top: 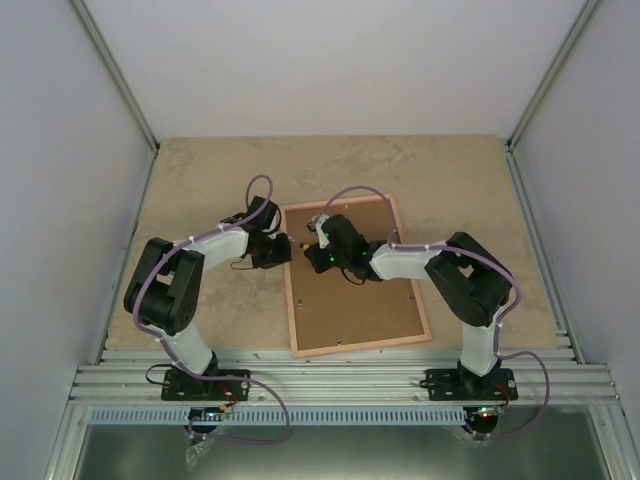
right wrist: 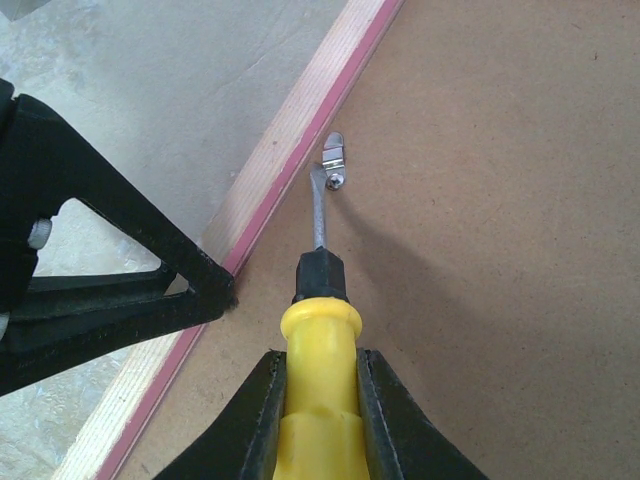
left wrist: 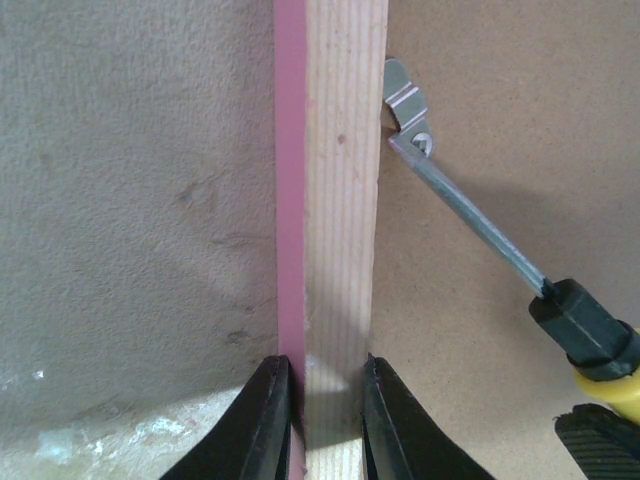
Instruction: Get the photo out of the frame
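Beige, stone-patterned tabletop is being enclosed by pale walls, and the work is being done on it. The photo is not being shown in any view. It is judged to be lying hidden beneath the brown backing board, under the tool's shaft, since the frame is being kept face down with its back upward. That orientation is presumably being used so that the fasteners can be reached.

A small bent metal tab is being met by the tip of the screwdriver, just right of the wooden rail. The tab appears to be lying over the board's edge, and it is probably being pried or turned aside so that the board can be freed.

The yellow handle is being clenched between the fingers of the right gripper, with the blade being pointed forward at a shallow slant, which is judged to be giving leverage at the tab. To the tool's left, the rail is being pinched across its width by the left gripper, one finger against the pink outer face and the other at the inner edge. This grip is judged to be steadying the frame against the blade's push. No part of the board is being lifted yet.
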Controlling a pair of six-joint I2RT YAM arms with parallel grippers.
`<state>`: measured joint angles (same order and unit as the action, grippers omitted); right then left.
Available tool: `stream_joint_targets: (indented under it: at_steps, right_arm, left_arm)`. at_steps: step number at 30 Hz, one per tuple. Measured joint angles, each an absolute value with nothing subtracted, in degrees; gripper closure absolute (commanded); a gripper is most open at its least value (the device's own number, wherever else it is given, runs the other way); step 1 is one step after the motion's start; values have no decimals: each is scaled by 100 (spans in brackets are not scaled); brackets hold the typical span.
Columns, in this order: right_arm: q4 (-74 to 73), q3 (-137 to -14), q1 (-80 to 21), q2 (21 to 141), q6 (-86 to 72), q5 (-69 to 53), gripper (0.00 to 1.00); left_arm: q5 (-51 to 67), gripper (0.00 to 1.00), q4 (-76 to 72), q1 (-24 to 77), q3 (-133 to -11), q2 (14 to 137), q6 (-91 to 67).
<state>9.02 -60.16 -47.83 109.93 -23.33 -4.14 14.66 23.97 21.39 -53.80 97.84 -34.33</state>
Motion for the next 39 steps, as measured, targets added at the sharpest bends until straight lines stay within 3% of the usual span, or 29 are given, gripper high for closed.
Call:
stream_joint_targets:
  at_steps: [39]
  right_arm:
    - [663, -6469, -5151, 11128, -3070, 1096, 100]
  left_arm:
    - [1498, 100, 1992, 2150, -5050, 9592, -3778]
